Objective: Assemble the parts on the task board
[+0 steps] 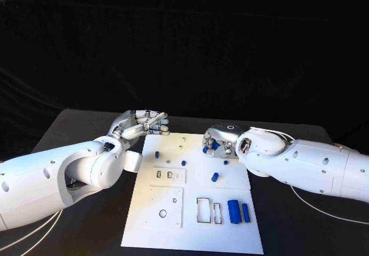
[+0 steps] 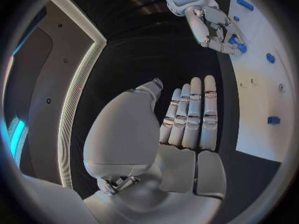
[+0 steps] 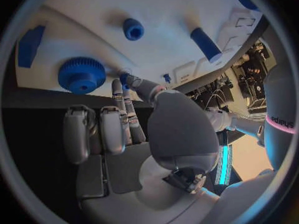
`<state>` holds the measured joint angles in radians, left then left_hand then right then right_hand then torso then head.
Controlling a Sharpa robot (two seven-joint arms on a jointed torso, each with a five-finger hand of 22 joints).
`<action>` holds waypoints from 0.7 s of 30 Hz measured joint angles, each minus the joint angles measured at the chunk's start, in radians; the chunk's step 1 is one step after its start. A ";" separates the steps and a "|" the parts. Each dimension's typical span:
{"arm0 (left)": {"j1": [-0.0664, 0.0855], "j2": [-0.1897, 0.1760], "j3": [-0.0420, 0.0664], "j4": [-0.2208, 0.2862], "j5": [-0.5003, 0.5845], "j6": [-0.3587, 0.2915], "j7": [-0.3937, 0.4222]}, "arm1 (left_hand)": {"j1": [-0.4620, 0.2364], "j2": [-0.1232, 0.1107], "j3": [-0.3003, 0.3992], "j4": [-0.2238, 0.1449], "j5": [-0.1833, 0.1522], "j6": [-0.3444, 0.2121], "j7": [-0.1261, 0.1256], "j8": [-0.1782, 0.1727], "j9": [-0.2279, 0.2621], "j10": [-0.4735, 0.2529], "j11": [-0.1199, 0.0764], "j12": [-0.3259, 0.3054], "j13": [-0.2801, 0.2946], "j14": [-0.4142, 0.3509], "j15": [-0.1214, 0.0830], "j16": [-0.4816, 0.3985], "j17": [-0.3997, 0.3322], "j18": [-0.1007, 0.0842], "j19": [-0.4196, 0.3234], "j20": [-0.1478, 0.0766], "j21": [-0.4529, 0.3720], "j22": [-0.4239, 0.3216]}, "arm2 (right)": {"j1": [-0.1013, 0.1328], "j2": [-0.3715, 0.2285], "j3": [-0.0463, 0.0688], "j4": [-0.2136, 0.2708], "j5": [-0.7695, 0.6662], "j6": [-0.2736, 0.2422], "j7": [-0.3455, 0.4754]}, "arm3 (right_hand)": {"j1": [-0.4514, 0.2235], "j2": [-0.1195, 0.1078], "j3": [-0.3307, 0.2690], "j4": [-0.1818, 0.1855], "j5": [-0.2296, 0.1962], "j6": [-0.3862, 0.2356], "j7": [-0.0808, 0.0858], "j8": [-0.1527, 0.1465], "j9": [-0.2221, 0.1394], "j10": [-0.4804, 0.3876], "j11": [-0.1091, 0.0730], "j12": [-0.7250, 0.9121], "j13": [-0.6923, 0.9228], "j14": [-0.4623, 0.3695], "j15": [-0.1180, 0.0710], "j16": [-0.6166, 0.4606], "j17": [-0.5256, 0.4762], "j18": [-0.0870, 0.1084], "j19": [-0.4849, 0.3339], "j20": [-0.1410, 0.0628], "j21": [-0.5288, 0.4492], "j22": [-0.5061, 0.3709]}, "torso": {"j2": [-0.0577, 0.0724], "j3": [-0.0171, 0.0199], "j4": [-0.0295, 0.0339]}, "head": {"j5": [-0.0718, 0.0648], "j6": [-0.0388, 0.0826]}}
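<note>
Near edge of task board (image 1: pixel 154 234): two blue cylinders (image 1: pixel 238 212) lying side by side, right of a rectangular slot. Mid-board: short blue cylinder (image 1: pixel 216 176) lying alone; small blue peg (image 1: pixel 184 162) left of it. Far right corner: right hand (image 1: pixel 217 143) over the board, fingertips down by a blue gear (image 3: pixel 81 74); thumb and one finger pinch a small blue part (image 3: pixel 124 78) just beside it. Far left corner: left hand (image 1: pixel 142 125) off the board edge, fingers straight, close together, holding nothing.
</note>
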<state>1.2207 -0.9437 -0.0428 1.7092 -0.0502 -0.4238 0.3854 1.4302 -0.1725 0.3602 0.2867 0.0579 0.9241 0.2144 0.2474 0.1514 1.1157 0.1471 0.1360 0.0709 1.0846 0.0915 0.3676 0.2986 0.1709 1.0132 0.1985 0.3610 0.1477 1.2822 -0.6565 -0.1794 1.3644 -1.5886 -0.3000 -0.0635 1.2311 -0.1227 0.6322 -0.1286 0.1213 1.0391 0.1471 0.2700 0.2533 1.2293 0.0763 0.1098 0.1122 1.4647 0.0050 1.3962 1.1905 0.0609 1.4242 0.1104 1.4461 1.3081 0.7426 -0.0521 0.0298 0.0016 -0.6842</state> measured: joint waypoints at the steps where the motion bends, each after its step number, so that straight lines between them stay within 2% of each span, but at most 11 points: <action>1: 0.000 0.000 0.000 0.000 0.000 0.000 0.000 | 0.000 0.000 0.000 0.000 0.000 0.000 0.000 0.000 0.000 0.000 0.000 0.000 0.000 0.000 0.000 0.000 0.000 0.000 0.000 0.000 0.000 0.000 | 0.000 0.000 0.000 0.001 0.000 -0.006 0.000 | 0.000 0.000 0.001 -0.001 0.000 0.002 -0.002 0.004 0.000 0.002 -0.002 0.001 0.001 0.000 0.000 0.004 0.000 0.000 0.003 -0.003 0.000 0.000 | 0.000 -0.0001 -0.0001 | 0.000 0.000; 5: 0.000 -0.001 0.000 -0.001 0.000 0.002 -0.002 | 0.000 0.000 0.000 0.000 0.000 0.000 0.000 0.000 0.000 0.000 0.000 0.000 0.000 0.000 0.000 0.000 0.001 0.000 0.000 0.000 0.000 0.000 | 0.000 0.000 0.000 0.005 0.000 -0.031 -0.002 | 0.010 0.005 0.003 -0.003 -0.004 0.004 -0.004 0.008 0.000 0.009 -0.009 0.004 0.015 0.000 0.000 0.004 0.000 0.000 0.003 -0.003 0.000 0.000 | 0.000 -0.0006 0.0010 | 0.000 0.001; 13: 0.001 -0.002 0.000 -0.004 0.001 0.005 -0.006 | 0.000 0.000 0.000 0.000 0.000 -0.004 0.004 0.000 0.000 -0.004 0.003 0.000 0.000 0.000 0.000 0.000 0.003 0.000 0.000 0.000 0.000 0.000 | 0.002 -0.001 0.001 0.018 0.000 -0.093 -0.016 | 0.013 0.008 0.005 -0.005 -0.001 0.004 -0.005 0.016 0.000 0.009 -0.009 0.004 0.009 0.000 0.000 0.004 0.000 0.000 0.003 -0.003 0.000 0.000 | 0.000 -0.0009 0.0006 | 0.002 0.009; 21: 0.001 -0.001 0.000 -0.005 0.003 0.007 -0.008 | 0.000 0.000 0.000 0.000 0.000 -0.004 0.004 0.000 -0.001 -0.004 0.003 -0.004 0.000 0.000 0.000 0.000 0.002 0.000 0.000 0.000 0.000 0.000 | 0.012 0.055 0.004 -0.029 -0.003 -0.136 -0.035 | 0.011 0.010 0.005 -0.005 -0.001 0.004 -0.005 0.016 0.000 0.008 -0.009 0.004 0.010 0.000 0.000 0.004 0.000 0.000 0.003 -0.003 0.000 0.000 | 0.003 -0.0023 0.0018 | 0.003 0.019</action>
<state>1.2216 -0.9447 -0.0425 1.7038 -0.0476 -0.4165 0.3778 1.4303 -0.1726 0.3602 0.2867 0.0580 0.9204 0.2180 0.2474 0.1505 1.1117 0.1505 0.1324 0.0708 1.0846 0.0915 0.3676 0.3011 0.1706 1.0132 0.1985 0.3609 0.1476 1.2944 -0.6018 -0.1753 1.3359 -1.5912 -0.4356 -0.0985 1.2418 -0.1125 0.6374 -0.1340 0.1207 1.0430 0.1425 0.2863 0.2536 1.2378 0.0678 0.1136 0.1218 1.4647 0.0051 1.4001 1.1902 0.0611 1.4271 0.1075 1.4460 1.3078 0.7452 -0.0544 0.0316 0.0047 -0.6647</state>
